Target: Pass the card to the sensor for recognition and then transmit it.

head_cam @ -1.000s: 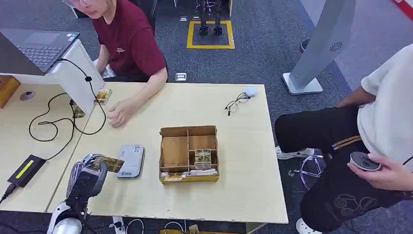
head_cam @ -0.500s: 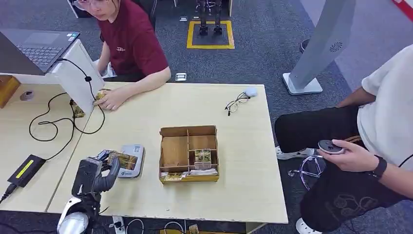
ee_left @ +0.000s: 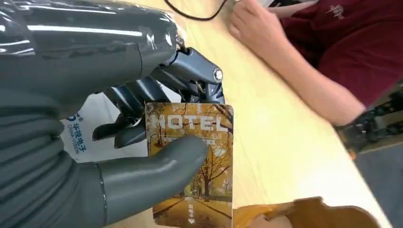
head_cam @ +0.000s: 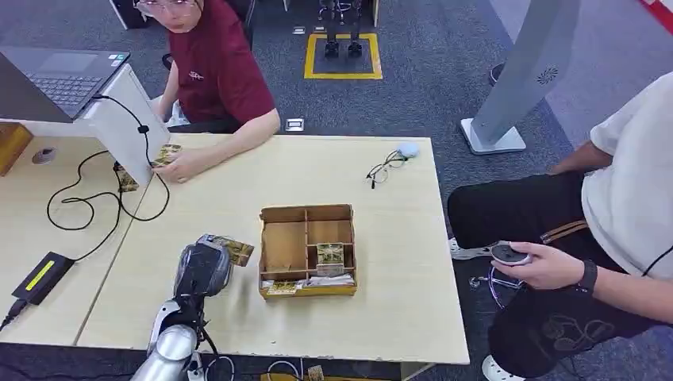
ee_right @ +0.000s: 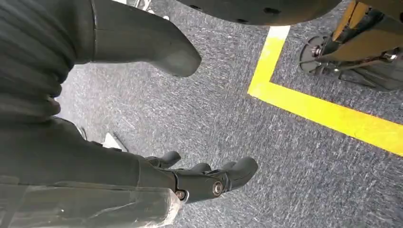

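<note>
My left hand [head_cam: 204, 270] hovers low over the table just left of the wooden box [head_cam: 308, 250] and pinches a hotel card [head_cam: 236, 251] between thumb and fingers. In the left wrist view the card [ee_left: 192, 161] shows an autumn tree picture and the word HOTEL, with the thumb [ee_left: 157, 171] lying across its face. The white card reader [ee_left: 81, 140] lies on the table under the hand, mostly covered by it. My right hand [ee_right: 142, 171] hangs over the carpet, fingers apart, holding nothing.
The box holds several cards [head_cam: 331, 255]. Glasses [head_cam: 387, 167] lie at the table's far right. A person in red rests a hand [head_cam: 178, 165] on cards by a white stand. A cable [head_cam: 87, 198] and black adapter [head_cam: 44, 276] lie left. A seated person [head_cam: 603, 238] is at right.
My left hand has carried the card to the right, from left of the reader to over it and close to the box. The person in red drew a hand back to the white stand.
</note>
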You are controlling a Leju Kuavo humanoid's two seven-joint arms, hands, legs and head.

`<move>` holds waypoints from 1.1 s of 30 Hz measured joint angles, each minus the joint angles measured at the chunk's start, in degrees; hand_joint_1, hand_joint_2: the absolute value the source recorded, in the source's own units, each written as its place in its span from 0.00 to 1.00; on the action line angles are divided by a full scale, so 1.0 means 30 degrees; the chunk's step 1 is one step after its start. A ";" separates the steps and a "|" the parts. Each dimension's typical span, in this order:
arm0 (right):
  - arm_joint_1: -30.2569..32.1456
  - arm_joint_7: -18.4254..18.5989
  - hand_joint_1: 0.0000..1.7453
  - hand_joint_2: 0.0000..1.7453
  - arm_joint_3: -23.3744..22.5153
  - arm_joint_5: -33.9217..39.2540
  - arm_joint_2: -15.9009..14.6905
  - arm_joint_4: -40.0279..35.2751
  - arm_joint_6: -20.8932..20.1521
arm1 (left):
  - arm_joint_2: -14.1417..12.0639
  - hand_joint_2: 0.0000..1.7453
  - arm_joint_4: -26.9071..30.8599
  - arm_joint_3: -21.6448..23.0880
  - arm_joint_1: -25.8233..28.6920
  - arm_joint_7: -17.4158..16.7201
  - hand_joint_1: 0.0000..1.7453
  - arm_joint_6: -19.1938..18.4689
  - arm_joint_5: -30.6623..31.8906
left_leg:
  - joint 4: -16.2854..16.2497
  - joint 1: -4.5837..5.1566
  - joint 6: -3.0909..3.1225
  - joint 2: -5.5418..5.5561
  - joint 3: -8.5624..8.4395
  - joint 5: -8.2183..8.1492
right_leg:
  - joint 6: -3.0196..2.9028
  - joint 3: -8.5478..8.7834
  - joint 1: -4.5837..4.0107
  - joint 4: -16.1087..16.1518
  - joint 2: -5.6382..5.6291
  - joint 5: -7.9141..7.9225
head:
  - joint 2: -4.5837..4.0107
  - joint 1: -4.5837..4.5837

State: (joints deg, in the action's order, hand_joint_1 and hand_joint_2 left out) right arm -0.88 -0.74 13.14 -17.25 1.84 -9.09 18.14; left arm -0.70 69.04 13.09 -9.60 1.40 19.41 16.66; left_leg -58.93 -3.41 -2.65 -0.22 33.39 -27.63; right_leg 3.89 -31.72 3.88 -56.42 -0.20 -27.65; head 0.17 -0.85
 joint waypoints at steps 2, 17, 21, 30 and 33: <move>0.0005 0.0036 0.00 1.00 0.0015 0.0000 0.0000 0.0007 -0.0058 | 0.0117 1.00 -0.0648 0.0000 -0.0238 0.0000 1.00 0.0270 0.0168 | 0.0000 0.0000 0.0000 0.0003 0.0002 0.0000 | 0.0000 0.0000 0.0000 0.0000 0.0003 -0.0001 | 0.0000 0.0007; -0.0031 -0.0029 0.00 1.00 0.0153 -0.0291 0.0087 -0.0015 -0.0065 | 0.0211 1.00 -0.3168 -0.0663 -0.1287 0.0598 1.00 0.0808 -0.0394 | 0.0000 0.0000 0.0000 0.0004 0.0004 0.0000 | 0.0000 0.0008 0.0001 -0.0002 0.0004 0.0000 | 0.0000 0.0007; -0.0026 -0.0065 0.00 1.00 0.0153 -0.0284 0.0087 -0.0015 -0.0014 | 0.0132 1.00 -0.2979 -0.0838 -0.1282 0.0736 1.00 -0.0196 -0.1805 | 0.0001 0.0000 0.0000 0.0008 0.0002 0.0001 | 0.0000 0.0012 0.0000 -0.0003 0.0009 -0.0001 | 0.0000 0.0007; 0.0032 -0.0095 0.00 1.00 0.0146 -0.0219 0.0087 -0.0015 0.0066 | -0.0489 1.00 -0.0733 -0.0838 -0.0980 0.0627 1.00 -0.1771 -0.4059 | 0.0000 0.0000 -0.0006 0.0011 0.0005 0.0008 | 0.0000 0.0010 0.0000 -0.0004 0.0010 0.0000 | 0.0000 0.0007; 0.0037 -0.0095 0.00 1.00 0.0146 -0.0219 0.0087 -0.0015 0.0066 | -0.0700 1.00 -0.0071 -0.0838 -0.0955 0.0393 1.00 -0.1902 -0.4270 | 0.0000 -0.0001 -0.0006 0.0008 0.0004 0.0007 | 0.0000 0.0007 0.0000 -0.0004 0.0007 -0.0001 | 0.0000 0.0000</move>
State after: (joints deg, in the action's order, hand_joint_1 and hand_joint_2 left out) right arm -0.77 -1.03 13.57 -17.90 2.10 -9.14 18.34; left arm -2.80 68.83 10.58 -12.47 2.58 13.70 3.85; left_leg -58.93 -3.41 -2.67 -0.20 33.41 -27.60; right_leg 3.89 -31.70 3.88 -56.43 -0.18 -27.66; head 0.17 -0.85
